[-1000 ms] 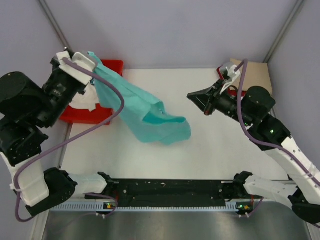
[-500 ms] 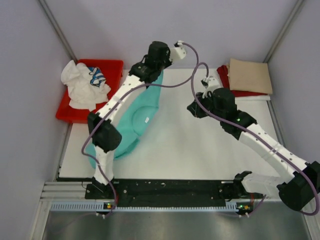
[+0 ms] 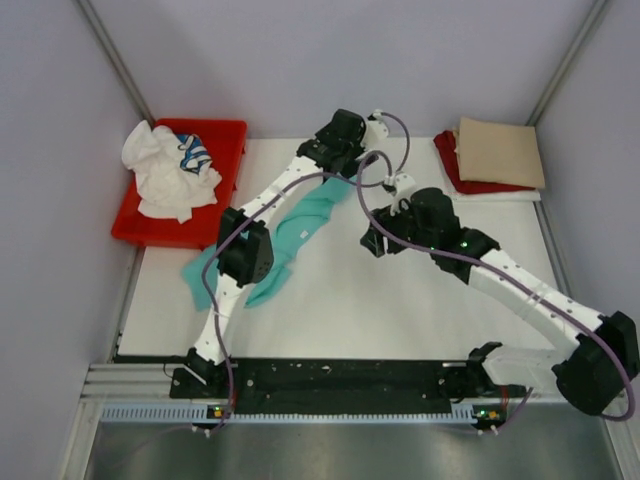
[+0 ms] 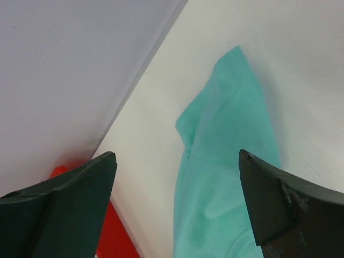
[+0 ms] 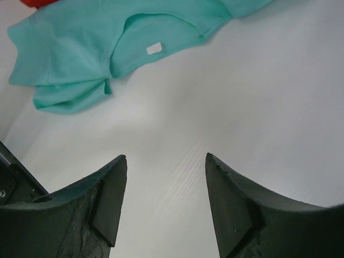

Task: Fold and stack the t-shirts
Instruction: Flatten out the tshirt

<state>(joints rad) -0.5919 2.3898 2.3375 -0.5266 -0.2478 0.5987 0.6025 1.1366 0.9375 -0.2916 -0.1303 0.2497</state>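
The teal t-shirt point(image 3: 310, 215) lies loose on the white table in a long crumpled diagonal strip, from the back middle toward the front left. Its collar and label face up in the right wrist view point(image 5: 80, 48). My left gripper point(image 3: 330, 160) hangs open over the shirt's far end point(image 4: 226, 177), with nothing between its fingers point(image 4: 176, 155). My right gripper point(image 3: 372, 241) stands open over bare table just right of the shirt point(image 5: 165, 156). A white t-shirt point(image 3: 160, 175) and a blue-and-white striped one point(image 3: 195, 152) sit bunched in the tray. A folded tan t-shirt point(image 3: 500, 150) rests on a dark red one point(image 3: 450, 160) at the back right.
A red plastic tray point(image 3: 228, 132) stands at the back left corner. Grey walls close in the table's back and sides. A black rail point(image 3: 340, 378) with both arm bases runs along the near edge.
My left gripper has opened and let the teal shirt go; the shirt has settled into a narrower strip on the table. My right gripper has opened and shifted slightly toward the front left.
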